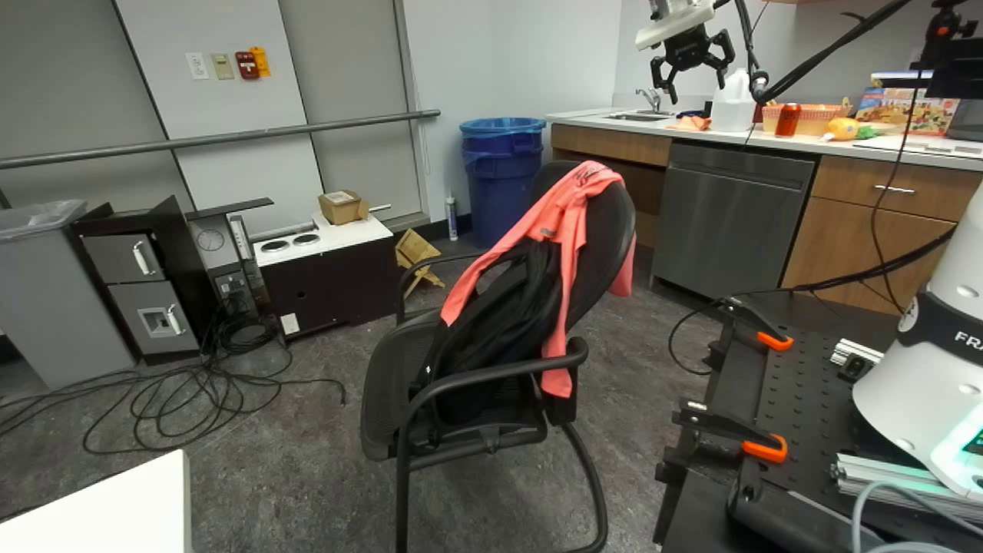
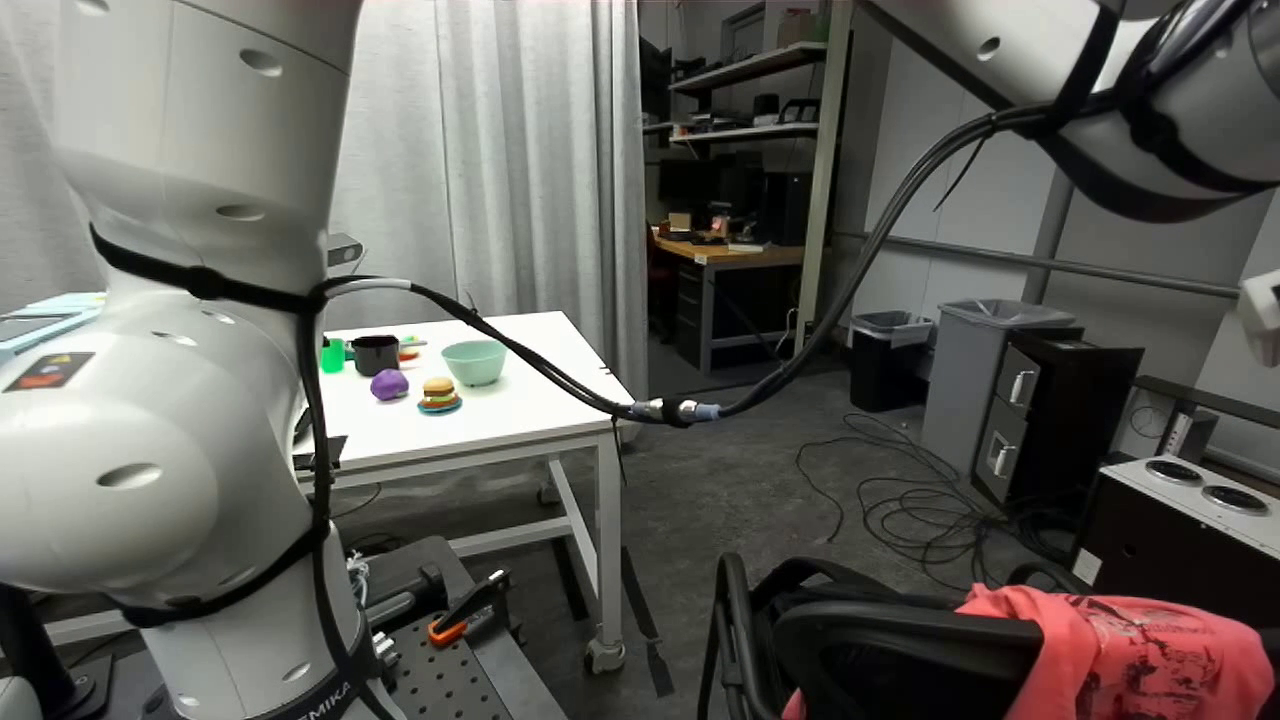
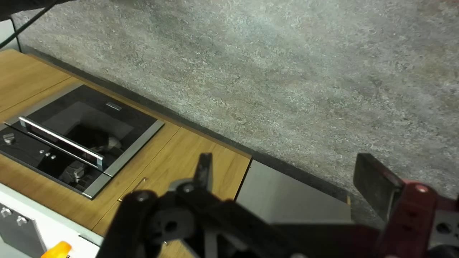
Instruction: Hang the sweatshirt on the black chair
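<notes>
The coral sweatshirt [image 1: 570,234] is draped over the top of the black chair's backrest [image 1: 608,238] in an exterior view. One strip runs down the front towards the seat, another hangs to the armrest, and some fabric hangs behind. The sweatshirt [image 2: 1160,650] also lies over the chair [image 2: 900,650] in an exterior view, with its dark print showing. My gripper [image 1: 697,91] is open and empty, high above and behind the chair, near the counter. In the wrist view the gripper [image 3: 285,159] has its fingers wide apart with nothing between them; the sweatshirt and chair are not recognizable there.
A black cloth-like item [image 1: 499,330] lies on the chair seat. A blue bin [image 1: 503,177] stands behind the chair. The counter [image 1: 584,117] holds a white jug [image 1: 733,104] and a red can [image 1: 788,120]. A white table [image 2: 540,370] bears toys. Cables [image 1: 207,399] lie on the floor.
</notes>
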